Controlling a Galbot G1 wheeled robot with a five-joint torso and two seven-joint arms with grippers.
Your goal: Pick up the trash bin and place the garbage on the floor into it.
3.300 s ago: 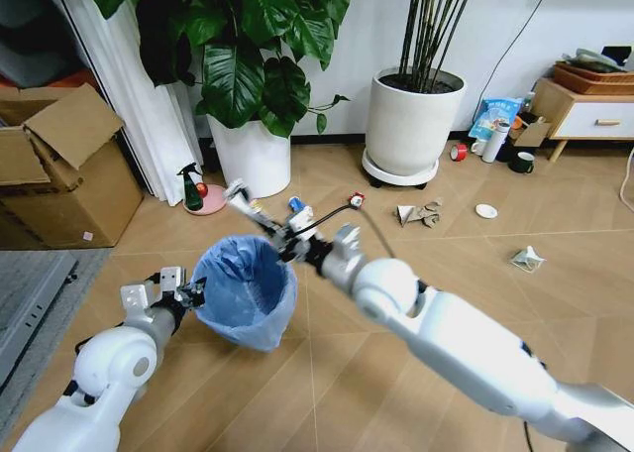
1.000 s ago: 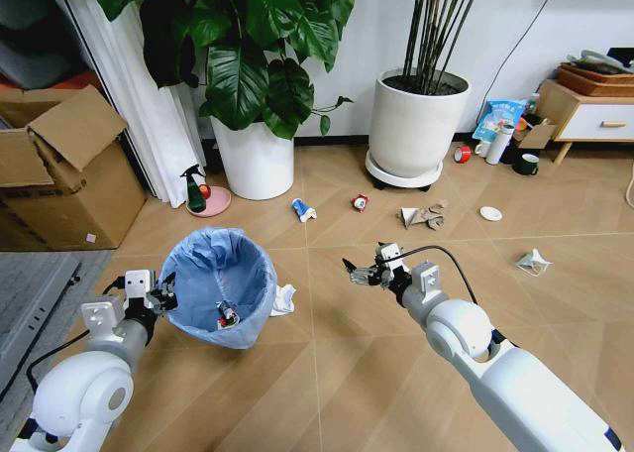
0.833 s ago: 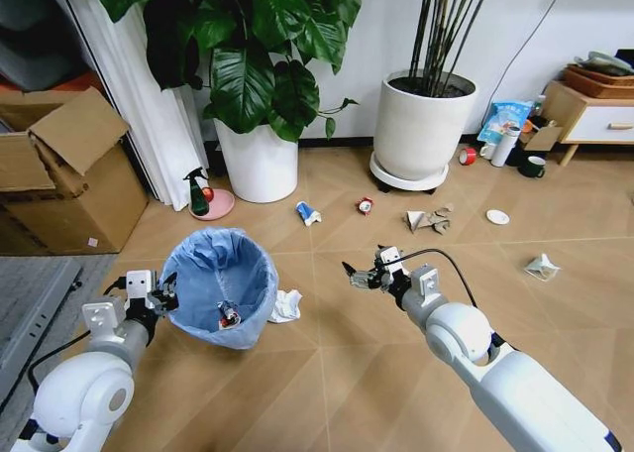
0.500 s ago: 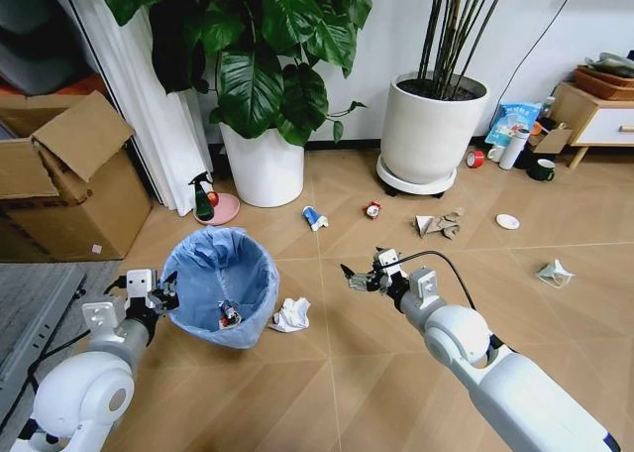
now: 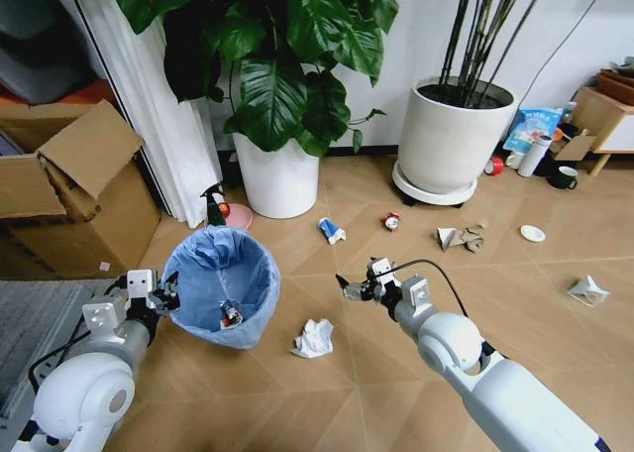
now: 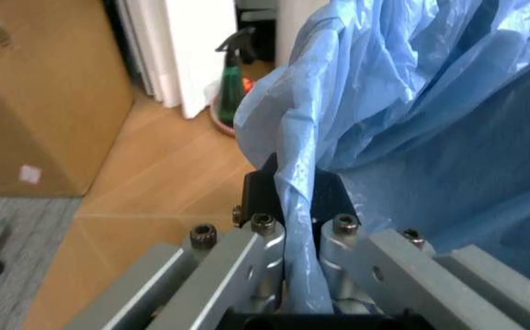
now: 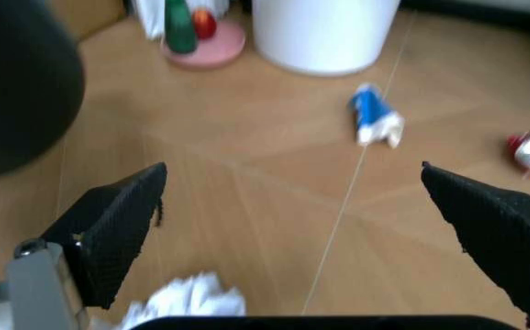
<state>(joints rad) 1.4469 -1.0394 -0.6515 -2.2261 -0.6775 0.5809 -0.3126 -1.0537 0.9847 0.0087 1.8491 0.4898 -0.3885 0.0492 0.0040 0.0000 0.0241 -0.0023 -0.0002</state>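
The trash bin, lined with a crinkly light-blue bag, hangs at the left with a small red can inside. My left gripper is shut on its rim; the bag is pinched between the fingers. My right gripper is open and empty above the floor, just right of a crumpled white paper. The same paper lies below the open fingertips. Farther off lie a blue can, a red can, torn cardboard bits, a white lid and a white face mask.
Two white planters stand along the back wall. A green spray bottle sits on a pink dish near the curtain. A cardboard box is at the left, and a low cabinet with bottles and a mug at the far right.
The whole head view has shifted, so the camera moved. My right gripper has drawn back from over the bin and now hangs open and empty; a can lies in the bin.
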